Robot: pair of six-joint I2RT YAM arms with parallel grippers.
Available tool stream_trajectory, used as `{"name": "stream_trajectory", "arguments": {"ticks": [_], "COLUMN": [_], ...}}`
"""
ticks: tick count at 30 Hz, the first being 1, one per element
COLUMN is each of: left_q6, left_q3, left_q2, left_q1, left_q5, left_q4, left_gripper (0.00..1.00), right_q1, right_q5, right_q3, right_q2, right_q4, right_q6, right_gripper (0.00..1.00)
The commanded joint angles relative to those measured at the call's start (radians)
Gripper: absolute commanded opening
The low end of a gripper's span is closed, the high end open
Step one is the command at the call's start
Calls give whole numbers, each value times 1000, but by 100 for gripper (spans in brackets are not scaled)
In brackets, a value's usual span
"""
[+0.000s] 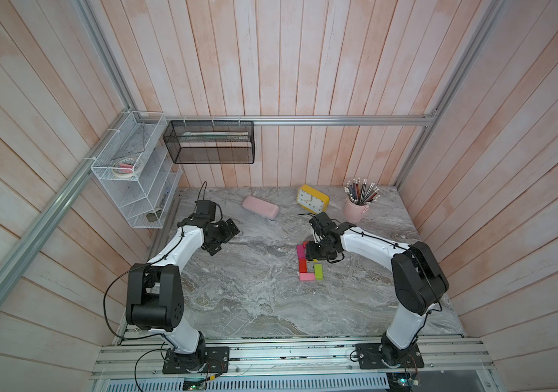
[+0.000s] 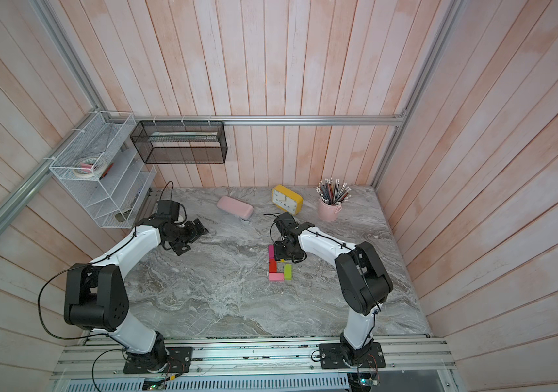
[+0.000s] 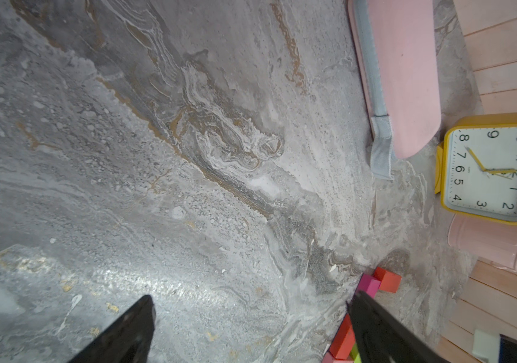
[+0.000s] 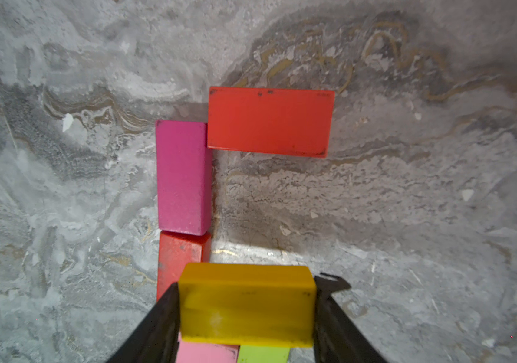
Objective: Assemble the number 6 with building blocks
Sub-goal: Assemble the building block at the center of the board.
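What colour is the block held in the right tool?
Yellow; the block shows best in the right wrist view.

Bare marble tabletop [image 1: 254,305] front and centre, building blocks [image 1: 302,265] mid-right, pink case [image 1: 260,207], clock [image 1: 313,199], pencil cup [image 1: 355,209] along back

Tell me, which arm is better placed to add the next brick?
Right: the right end effector grips the small yellow rectangular brick over the unfinished figure; the left end effector hangs open, empty, apart.

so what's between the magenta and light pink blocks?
A red block lies between the magenta block and the light pink block, visible in both top views.
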Motion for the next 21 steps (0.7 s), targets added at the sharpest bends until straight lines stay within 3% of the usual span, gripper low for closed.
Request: {"name": "stream_trajectory", "arguments": {"ticks": [1,21], "left_q6": [-10,-18], "left_q3": [5,15], "left_q2": [-3,-1], "left_q1": [-6,-16], "left_q5": [-4,-11], "left_q4": [21,9], "left_gripper": [98,98], "right_q1": [-8,-40], "right_q5": [-6,-32], "right_q3": [-15,-54], "right_q2": [14,33], "right_q4": [19,69], "right_q6": [11,19], "right_gripper": [56,56]}}
